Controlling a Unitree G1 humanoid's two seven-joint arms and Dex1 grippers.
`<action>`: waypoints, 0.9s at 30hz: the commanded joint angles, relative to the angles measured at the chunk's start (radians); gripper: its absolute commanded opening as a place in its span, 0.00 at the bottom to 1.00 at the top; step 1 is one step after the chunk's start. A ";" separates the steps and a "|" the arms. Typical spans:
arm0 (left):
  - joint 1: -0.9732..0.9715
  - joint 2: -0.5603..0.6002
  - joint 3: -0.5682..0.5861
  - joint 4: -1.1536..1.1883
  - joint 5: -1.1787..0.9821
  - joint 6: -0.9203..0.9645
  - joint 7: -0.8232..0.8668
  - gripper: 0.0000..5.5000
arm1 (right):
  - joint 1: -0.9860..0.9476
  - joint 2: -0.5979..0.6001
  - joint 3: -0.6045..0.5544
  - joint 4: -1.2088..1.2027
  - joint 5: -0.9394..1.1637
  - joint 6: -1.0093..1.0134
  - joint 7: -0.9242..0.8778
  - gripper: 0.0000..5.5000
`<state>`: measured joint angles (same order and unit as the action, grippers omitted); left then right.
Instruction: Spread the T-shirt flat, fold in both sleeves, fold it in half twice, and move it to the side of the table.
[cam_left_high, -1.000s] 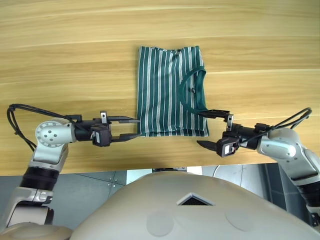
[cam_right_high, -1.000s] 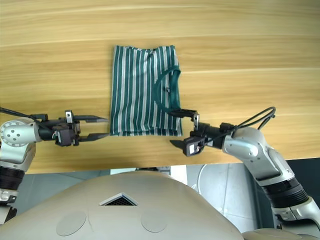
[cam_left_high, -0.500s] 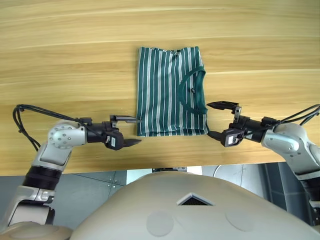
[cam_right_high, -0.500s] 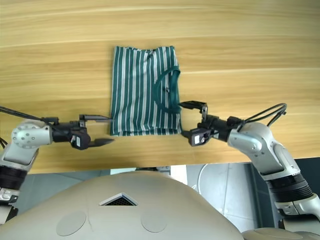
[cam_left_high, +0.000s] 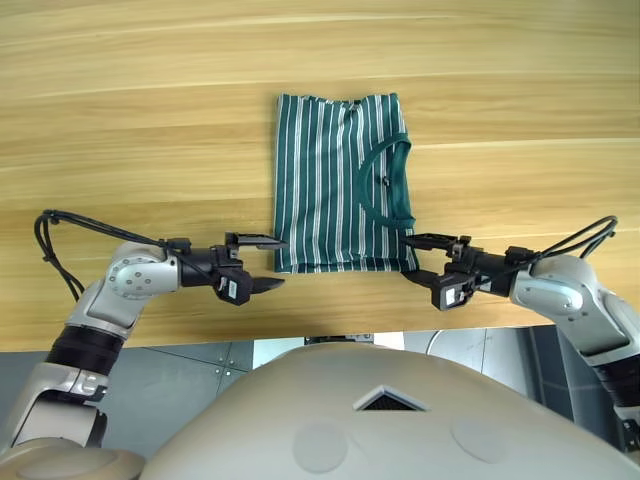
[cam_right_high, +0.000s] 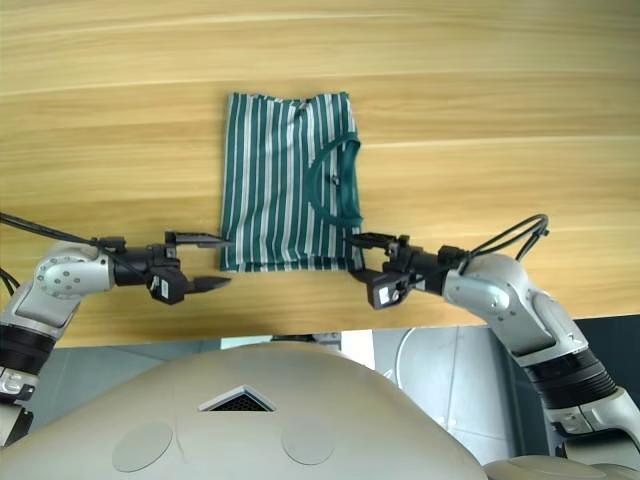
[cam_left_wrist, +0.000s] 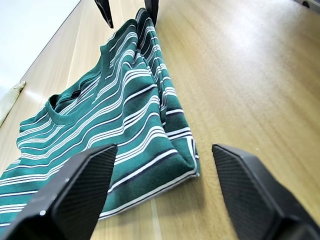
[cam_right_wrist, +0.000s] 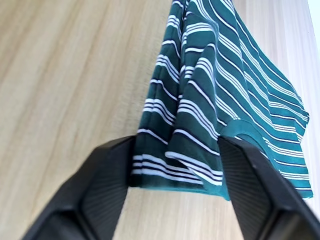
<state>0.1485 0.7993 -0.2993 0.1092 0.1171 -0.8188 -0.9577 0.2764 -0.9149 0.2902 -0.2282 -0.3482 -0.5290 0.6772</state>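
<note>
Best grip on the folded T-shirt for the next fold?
Likely grip the T-shirt by its two near corners, coming in level from each side: left gripper and right gripper are open there, and the layered edges lie flat on the table.

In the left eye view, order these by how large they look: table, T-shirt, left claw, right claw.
1. table
2. T-shirt
3. left claw and right claw: they look about alike, so I do not rank them.
</note>
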 joint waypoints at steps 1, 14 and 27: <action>-0.005 0.031 -0.026 0.036 0.070 0.009 0.006 0.55 | 0.002 0.005 0.037 0.030 -0.045 0.013 0.029 0.39; -0.022 0.061 -0.069 0.054 0.094 -0.014 0.030 0.17 | -0.023 0.022 0.035 0.041 -0.058 0.032 0.008 0.00; -0.035 0.067 -0.082 0.053 0.079 -0.029 0.048 0.03 | 0.017 -0.018 0.000 -0.018 0.014 -0.004 0.033 0.00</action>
<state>0.1082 0.8465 -0.3645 0.1509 0.1696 -0.8593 -0.8964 0.2788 -0.8995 0.3139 -0.2237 -0.3664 -0.5168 0.6945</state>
